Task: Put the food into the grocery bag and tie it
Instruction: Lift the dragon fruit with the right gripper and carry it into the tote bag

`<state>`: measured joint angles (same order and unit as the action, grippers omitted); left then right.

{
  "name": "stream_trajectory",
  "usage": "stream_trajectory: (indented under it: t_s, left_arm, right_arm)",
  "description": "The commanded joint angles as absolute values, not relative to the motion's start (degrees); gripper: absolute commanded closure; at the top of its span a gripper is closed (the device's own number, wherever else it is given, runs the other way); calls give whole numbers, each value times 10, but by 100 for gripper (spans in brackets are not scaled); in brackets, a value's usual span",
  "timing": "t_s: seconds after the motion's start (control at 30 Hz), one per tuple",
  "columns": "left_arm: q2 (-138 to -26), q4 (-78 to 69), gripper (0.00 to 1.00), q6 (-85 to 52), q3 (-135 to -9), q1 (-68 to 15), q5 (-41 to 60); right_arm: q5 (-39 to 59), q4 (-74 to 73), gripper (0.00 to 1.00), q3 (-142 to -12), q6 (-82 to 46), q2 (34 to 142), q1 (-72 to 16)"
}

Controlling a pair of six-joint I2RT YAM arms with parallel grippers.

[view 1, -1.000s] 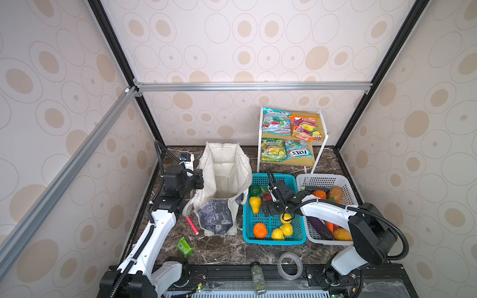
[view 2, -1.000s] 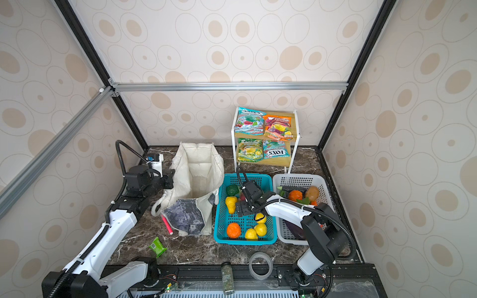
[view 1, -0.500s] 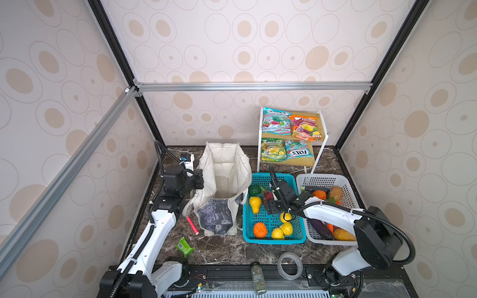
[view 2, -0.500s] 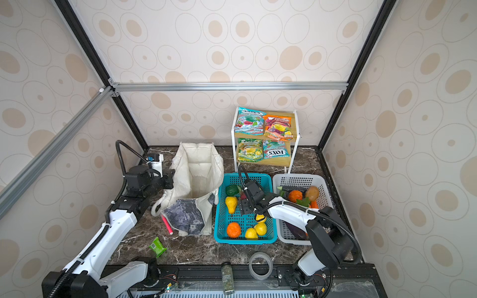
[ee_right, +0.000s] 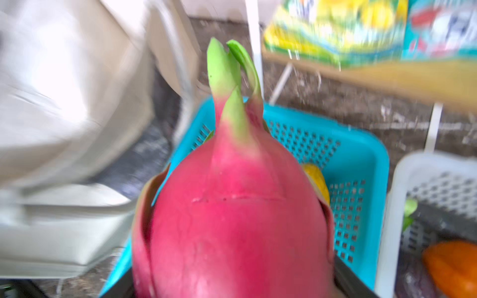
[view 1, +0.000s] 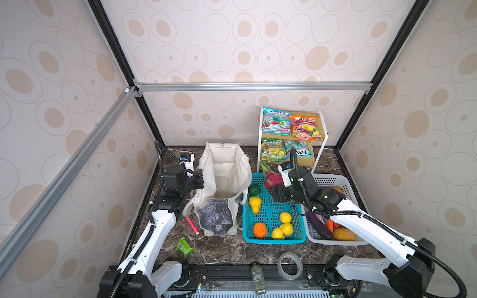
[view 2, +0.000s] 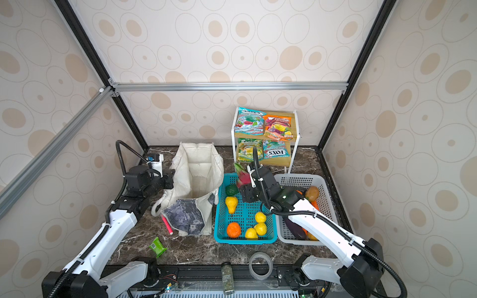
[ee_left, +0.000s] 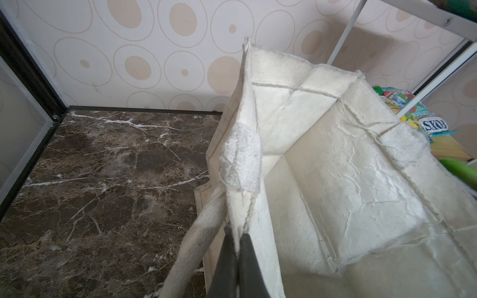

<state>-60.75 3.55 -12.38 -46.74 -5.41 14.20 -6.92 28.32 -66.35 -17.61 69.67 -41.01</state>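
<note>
The grocery bag (view 1: 222, 175) (view 2: 198, 172) stands open and upright left of centre, its pale lining (ee_left: 335, 167) bare inside. My left gripper (view 1: 200, 182) (ee_left: 238, 232) is shut on the bag's left rim beside a white strap. My right gripper (view 1: 276, 192) (view 2: 246, 193) is shut on a pink dragon fruit (view 1: 269, 176) (ee_right: 232, 219), held above the back of the teal basket (view 1: 271, 241). A yellow pear (view 1: 255, 203), an orange (view 1: 259, 229) and lemons (view 1: 285, 216) lie in that basket. Candy packets (view 1: 289, 126) sit on the shelf.
A white basket (view 1: 335, 242) at the right holds an eggplant (view 1: 318, 224) and other toys. Along the front edge lie a tape roll (view 1: 289, 265), a spice jar (view 1: 258, 277) and a green packet (view 1: 184, 246). A pink marker (view 1: 192, 225) lies beside the bag.
My right gripper has closed on the dragon fruit and raised it out of the teal basket. The left arm has kept still on the bag's rim.
</note>
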Motion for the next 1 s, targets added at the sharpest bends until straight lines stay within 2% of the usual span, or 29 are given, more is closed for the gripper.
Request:
stream_trajectory:
  t_s: [0.0,0.37,0.5,0.73,0.97]
  left_arm:
    - [-601,31,100,-117,-468,-58,142]
    - [-600,30,100,-118,-467,-58,143]
    - [-598,29,100,-118,-467,-59,143]
    - [-593,27,100,-120,-467,-59,147]
    - [-592,27,100,-120,-466,-59,145]
  right_arm:
    - [-68,318,34,-747,-135,724,-439]
    - [-25,308,35,-972,-125,944,-505]
    - [-19,292,36,-998,-150,1019,-507]
    - [-107,317,36,-1024,-204,1126,-509]
    - [-98,306,36,-1011,-235,1185,-509]
